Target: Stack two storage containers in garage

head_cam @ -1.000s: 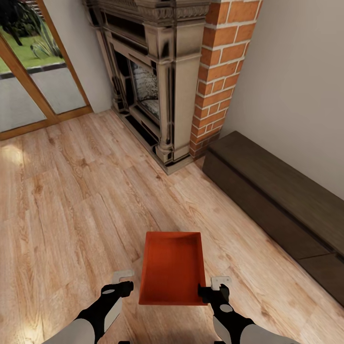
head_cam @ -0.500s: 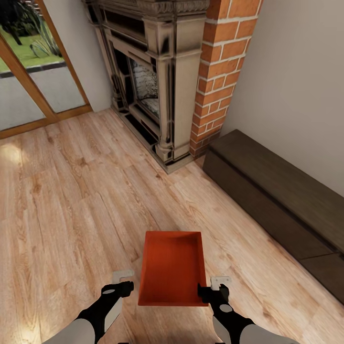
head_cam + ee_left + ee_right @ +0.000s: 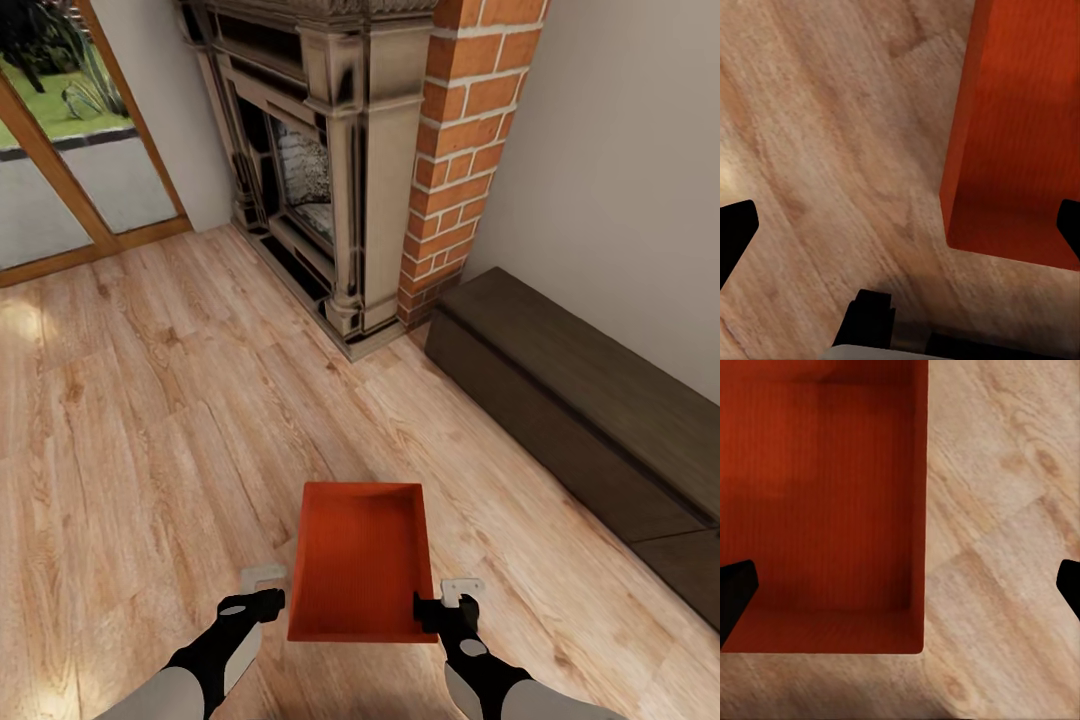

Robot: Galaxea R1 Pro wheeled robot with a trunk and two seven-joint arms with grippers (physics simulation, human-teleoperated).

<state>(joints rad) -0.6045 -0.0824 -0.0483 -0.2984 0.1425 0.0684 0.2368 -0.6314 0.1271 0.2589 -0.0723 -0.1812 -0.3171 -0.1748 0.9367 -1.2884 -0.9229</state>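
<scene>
**Living-room corner, head view**

You face a light wood plank floor (image 3: 170, 420). At 12 o'clock stands an ornate dark fireplace (image 3: 310, 170) beside a red brick column (image 3: 455, 150). At 10 o'clock, wood-framed glass doors (image 3: 60, 170) admit daylight. At 3 o'clock, a low dark bench (image 3: 590, 420) lines the pale wall (image 3: 620, 160).

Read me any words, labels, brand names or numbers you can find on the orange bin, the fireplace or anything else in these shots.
None: there is no readable text. The storage container is plain orange-red inside and out, and the brick fireplace, dark bench and wood floor carry no lettering or signs.
</scene>
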